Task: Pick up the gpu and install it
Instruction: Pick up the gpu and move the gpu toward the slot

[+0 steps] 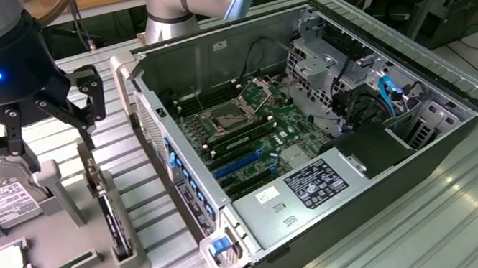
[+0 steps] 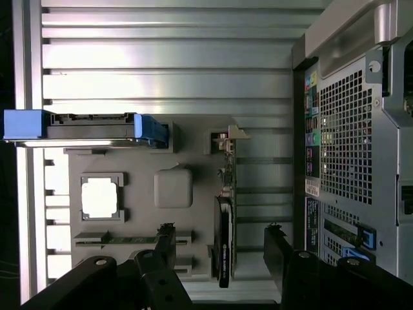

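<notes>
Aluminium-slat table (image 1: 428, 219) underneath, hovering with the gripper (image 1: 57, 151) spread wide, gripping nothing, over the gpu (image 2: 223, 248) standing on edge in the grey tray (image 1: 56, 259), pc case (image 1: 207, 59) crowding beside.

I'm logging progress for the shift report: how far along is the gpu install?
Nothing looks done: the thin dark gpu card with the pale metal bracket stands on edge in its slot of the grey holder tray. In hand: the open gripper hangs above it, holding nothing. Left: lifting the card and seating it in the open black computer case.
</notes>
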Motion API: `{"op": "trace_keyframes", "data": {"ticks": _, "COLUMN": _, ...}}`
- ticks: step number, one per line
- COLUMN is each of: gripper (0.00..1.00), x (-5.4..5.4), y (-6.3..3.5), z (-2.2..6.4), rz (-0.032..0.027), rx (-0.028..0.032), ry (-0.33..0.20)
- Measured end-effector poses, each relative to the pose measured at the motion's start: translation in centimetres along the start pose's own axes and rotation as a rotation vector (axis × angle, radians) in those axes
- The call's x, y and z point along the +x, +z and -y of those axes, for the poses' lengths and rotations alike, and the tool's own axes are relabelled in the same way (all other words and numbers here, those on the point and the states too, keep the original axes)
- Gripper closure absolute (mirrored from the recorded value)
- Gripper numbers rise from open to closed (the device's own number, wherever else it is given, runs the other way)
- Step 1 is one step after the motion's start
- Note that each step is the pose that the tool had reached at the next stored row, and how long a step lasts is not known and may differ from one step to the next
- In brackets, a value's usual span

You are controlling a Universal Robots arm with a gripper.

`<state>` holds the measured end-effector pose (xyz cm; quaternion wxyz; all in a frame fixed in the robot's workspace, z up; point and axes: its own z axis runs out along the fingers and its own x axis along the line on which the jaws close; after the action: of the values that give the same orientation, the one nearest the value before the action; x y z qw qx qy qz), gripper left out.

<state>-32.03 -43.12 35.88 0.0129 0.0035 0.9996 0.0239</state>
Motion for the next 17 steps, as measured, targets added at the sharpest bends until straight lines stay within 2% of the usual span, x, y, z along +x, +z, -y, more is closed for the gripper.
{"op": "trace_keyframes", "data": {"ticks": 17, "gripper": 0.34, "x": 0.02, "y": 0.99, "z": 0.12, "rz": 0.0, "rx": 0.0, "ry": 0.0}}
